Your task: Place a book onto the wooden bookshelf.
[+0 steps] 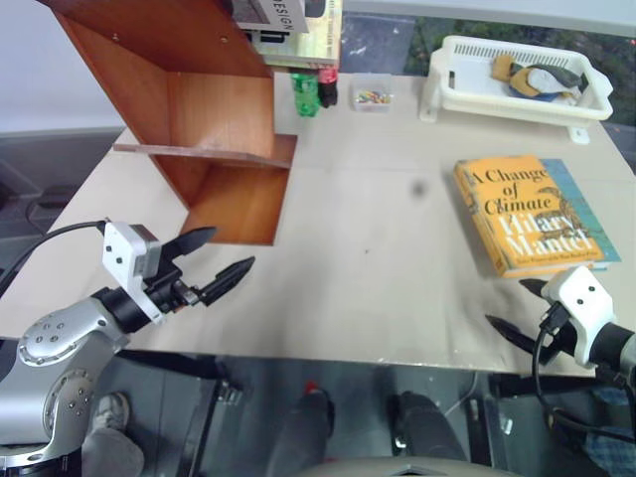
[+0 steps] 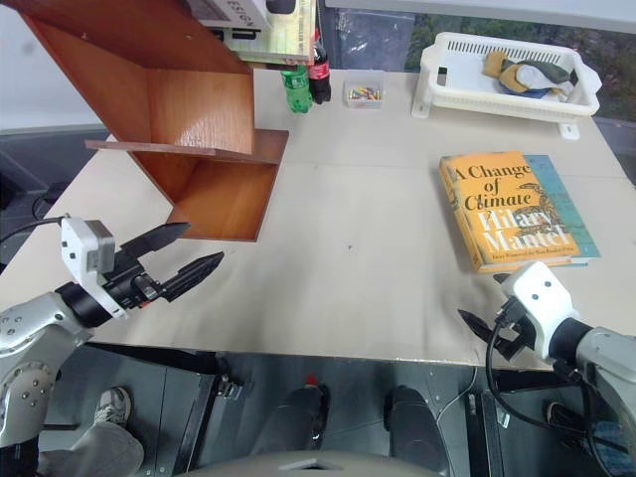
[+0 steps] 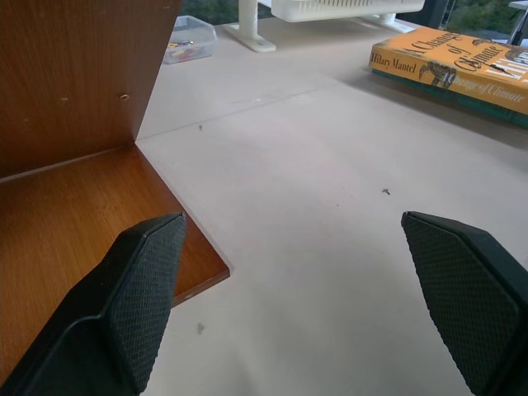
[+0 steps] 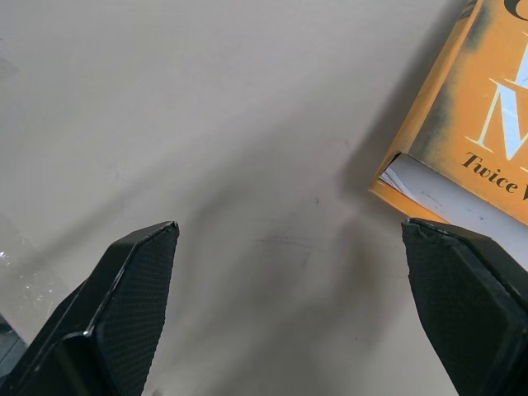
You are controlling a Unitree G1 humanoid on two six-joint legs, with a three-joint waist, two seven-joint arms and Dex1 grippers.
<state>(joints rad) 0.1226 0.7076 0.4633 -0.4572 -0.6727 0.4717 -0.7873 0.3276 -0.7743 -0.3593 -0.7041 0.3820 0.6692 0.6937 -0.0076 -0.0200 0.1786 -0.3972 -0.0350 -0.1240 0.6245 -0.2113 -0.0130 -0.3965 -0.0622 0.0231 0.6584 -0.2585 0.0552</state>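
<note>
The book [image 1: 522,214], thick and orange-yellow with "A Change of Climate" on its cover, lies flat on the right side of the table. The wooden bookshelf [image 1: 214,109] stands at the back left, with its reddish-brown shelf board jutting out. My left gripper [image 1: 231,248] hovers open and empty just in front of the bookshelf's bottom board [image 3: 74,247]. My right gripper [image 1: 507,301] is open and empty near the table's front edge, a short way before the book's near corner [image 4: 487,107].
A teal-blue book [image 1: 588,214] lies under the orange one. A white basket tray [image 1: 442,84] stands at the back right. Small bottles [image 1: 306,91] and a clear box [image 1: 373,96] sit behind the shelf. Grey-white "DESIGN" books [image 1: 288,15] rest on top of it.
</note>
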